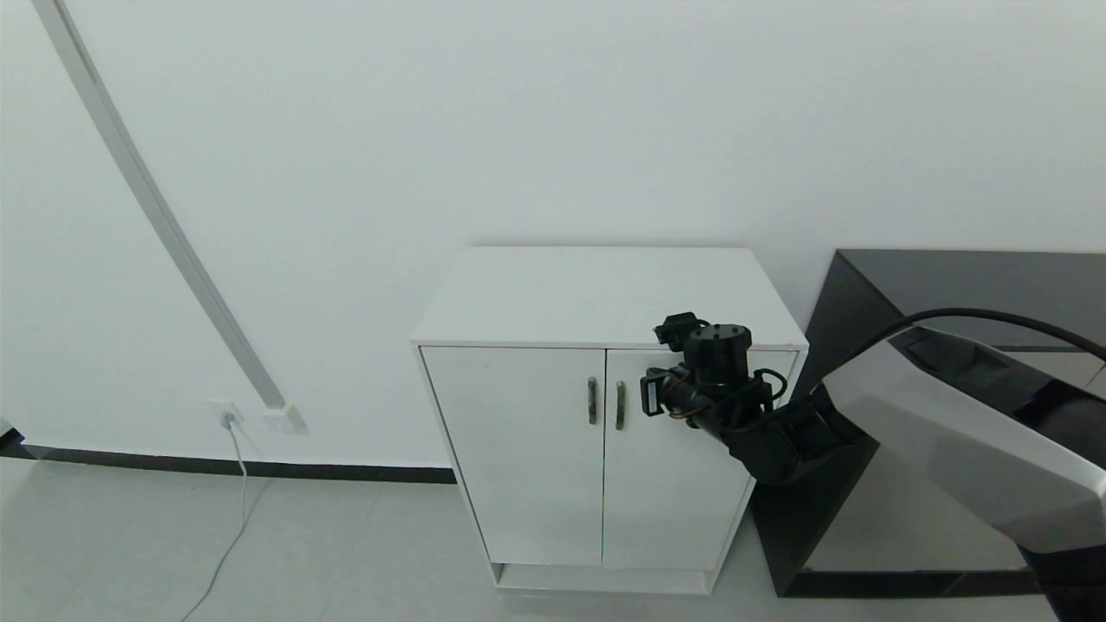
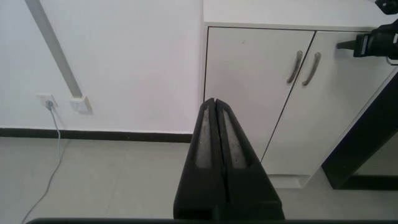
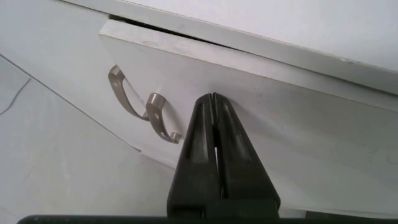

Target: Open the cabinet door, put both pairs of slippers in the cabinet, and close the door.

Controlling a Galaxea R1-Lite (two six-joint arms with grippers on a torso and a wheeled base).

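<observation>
White, smooth, boxy cabinet (image 1: 596,294), both doors look shut. R door (image 1: 674,484), a flat panel, lies straight ahead of right gripper (image 1: 646,394): fingers pressed together, empty, tips near panel, contact unclear. Left gripper (image 2: 214,109) likewise closed & empty, well back from cabinet, so R arm nearer. R door's handle (image 1: 619,405): slim grey metal bow, long axis vertical, just beside right gripper tips, twd centre seam.
</observation>
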